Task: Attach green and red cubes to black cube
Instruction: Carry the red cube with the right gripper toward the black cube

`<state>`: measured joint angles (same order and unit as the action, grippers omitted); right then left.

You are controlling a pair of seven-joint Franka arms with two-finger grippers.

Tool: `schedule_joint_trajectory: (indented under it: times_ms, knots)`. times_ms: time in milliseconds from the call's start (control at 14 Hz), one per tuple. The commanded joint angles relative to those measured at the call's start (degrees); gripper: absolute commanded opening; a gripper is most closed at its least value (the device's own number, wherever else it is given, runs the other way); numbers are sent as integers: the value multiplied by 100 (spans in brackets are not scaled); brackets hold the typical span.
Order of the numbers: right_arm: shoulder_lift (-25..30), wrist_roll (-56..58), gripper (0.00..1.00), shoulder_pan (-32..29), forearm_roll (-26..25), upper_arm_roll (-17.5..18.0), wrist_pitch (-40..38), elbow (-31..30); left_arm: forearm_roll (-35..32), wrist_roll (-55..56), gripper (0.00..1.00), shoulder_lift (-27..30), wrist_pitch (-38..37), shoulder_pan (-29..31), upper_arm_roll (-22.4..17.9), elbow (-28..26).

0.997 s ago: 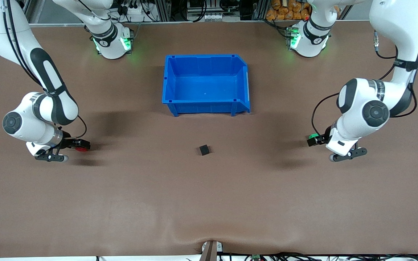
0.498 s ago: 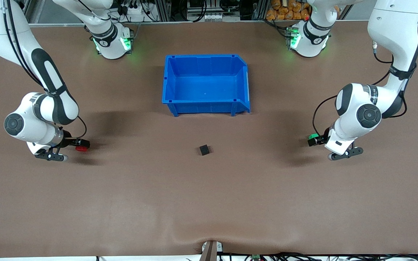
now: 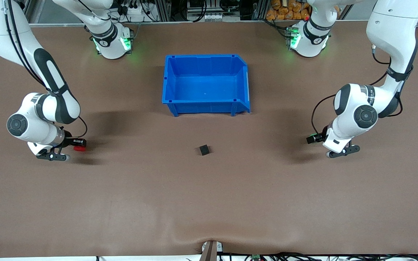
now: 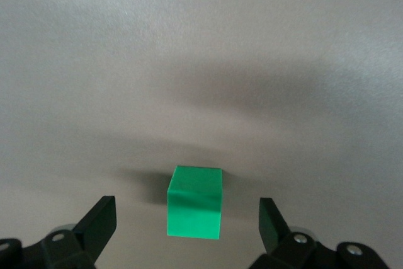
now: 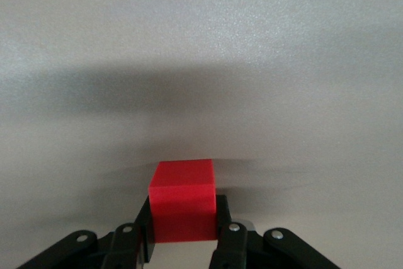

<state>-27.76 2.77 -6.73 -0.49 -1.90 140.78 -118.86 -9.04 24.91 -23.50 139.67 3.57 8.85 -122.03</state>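
Note:
The black cube [image 3: 204, 149] sits alone on the brown table, nearer the front camera than the blue bin. My right gripper [image 3: 75, 145] [image 5: 184, 220] is low at the right arm's end of the table, shut on the red cube [image 3: 80, 148] [image 5: 183, 203]. My left gripper [image 3: 312, 139] [image 4: 186, 213] is low at the left arm's end, open. The green cube [image 4: 195, 201] rests on the table between its fingers, with a gap to each. The left hand mostly hides the green cube in the front view.
A blue bin [image 3: 205, 56] stands empty midway between the two arm bases. A mount [image 3: 211, 250] sticks up at the table's front edge.
The left arm has shifted a little toward the table's middle, and its hand now covers more of the green cube. The right gripper with the red cube has drawn slightly toward its own end.

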Motion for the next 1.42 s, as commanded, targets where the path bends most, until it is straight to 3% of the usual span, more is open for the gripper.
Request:
schedule_joint_trajectory:
  times_ms: [0, 285, 641, 854, 1353]
  knots:
    - [-81, -92, 0, 93, -241, -12, -60, 118, -134, 164, 100, -102, 218, 65, 46, -49]
    - [-72, 362, 0, 119, -847, 5, -60, 284, -134, 173, 97, -322, 394, 144, 38, -23]
    - [-81, 2487, 0, 312, -839, 58, -296, 732, -134, 164, 93, -375, 394, 144, 37, 3]
    - [-98, 3386, 0, 847, -822, 67, -314, 926, -134, 164, 87, -428, 394, 153, 29, 4]
    - [-238, 4749, 0, 2104, -786, 155, -613, 1576, -125, 164, 81, -428, 394, 153, 29, 91]
